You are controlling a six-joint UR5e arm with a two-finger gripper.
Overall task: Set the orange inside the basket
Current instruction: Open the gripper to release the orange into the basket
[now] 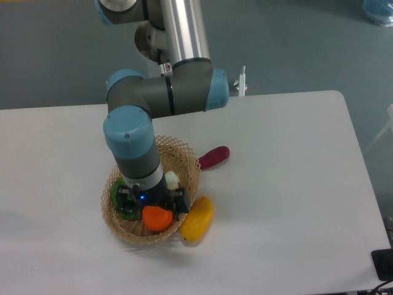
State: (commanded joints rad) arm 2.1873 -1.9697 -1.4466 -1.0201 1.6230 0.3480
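I see a white table (288,203) against a grey-green floor, with the arm reaching down from the top of my view. The gripper (156,209) is above the basket (184,153), and the orange (157,219) shows below it, inside the basket near the front wall; the wrist hides the fingers, so I cannot tell whether the jaws are around the fruit or clear of it. Just left of the orange, something green (123,206) lies in the basket, partly covered by the gripper body. A small white object (171,180) shows beside the wrist, also within the rim. Outside, a yellow elongated fruit (198,219) leans against the basket's front right edge. A purple oblong vegetable (214,157) lies on the table just beside the right rim.
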